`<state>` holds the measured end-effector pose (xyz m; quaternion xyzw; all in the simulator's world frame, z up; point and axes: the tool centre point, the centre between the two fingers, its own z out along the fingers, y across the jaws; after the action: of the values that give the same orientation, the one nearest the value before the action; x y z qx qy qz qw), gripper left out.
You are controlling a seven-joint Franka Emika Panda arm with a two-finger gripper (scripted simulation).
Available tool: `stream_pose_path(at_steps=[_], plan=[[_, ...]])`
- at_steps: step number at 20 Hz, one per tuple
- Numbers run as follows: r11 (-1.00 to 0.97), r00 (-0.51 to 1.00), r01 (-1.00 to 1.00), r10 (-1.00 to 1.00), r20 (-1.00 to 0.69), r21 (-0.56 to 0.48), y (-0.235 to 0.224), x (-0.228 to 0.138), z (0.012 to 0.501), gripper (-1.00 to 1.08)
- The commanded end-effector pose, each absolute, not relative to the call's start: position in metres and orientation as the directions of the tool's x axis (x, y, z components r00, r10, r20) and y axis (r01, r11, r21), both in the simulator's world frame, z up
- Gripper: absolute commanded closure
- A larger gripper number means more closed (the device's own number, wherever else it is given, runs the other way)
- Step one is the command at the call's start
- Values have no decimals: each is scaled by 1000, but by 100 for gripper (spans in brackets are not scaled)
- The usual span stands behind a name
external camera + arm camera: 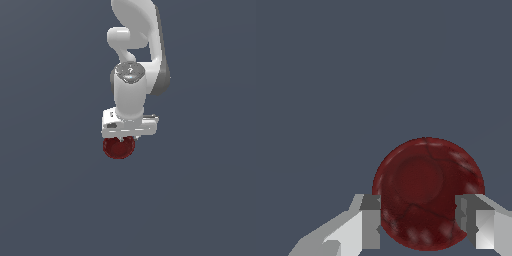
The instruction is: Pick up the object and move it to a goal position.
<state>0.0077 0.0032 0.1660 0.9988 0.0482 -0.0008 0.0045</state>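
White gripper (120, 141) pointed straight down from the Panda arm (132, 75), fingers (370, 220) spread to either side of the dark red round object (427, 192), pads at its flanks. Contact with the pads: cannot be confirmed. Object (119, 147) located directly beneath the gripper body, partly hidden by it in the exterior view.

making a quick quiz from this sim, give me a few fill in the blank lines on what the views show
1. The roundish object is dark ____ in colour.
2. In the wrist view, the object sits ____ the two fingers of the end effector.
3. In the exterior view, the object rests directly ____ the end effector.

Missing words: red; between; below
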Motion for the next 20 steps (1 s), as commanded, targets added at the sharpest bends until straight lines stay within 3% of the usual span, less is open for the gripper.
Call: stream_pose_path(at_steps=[1, 20], plan=[[-991, 991, 130, 130, -12, 9, 3, 9, 164, -20], [-828, 818, 557, 560, -133, -61, -6, 30, 132, -20]])
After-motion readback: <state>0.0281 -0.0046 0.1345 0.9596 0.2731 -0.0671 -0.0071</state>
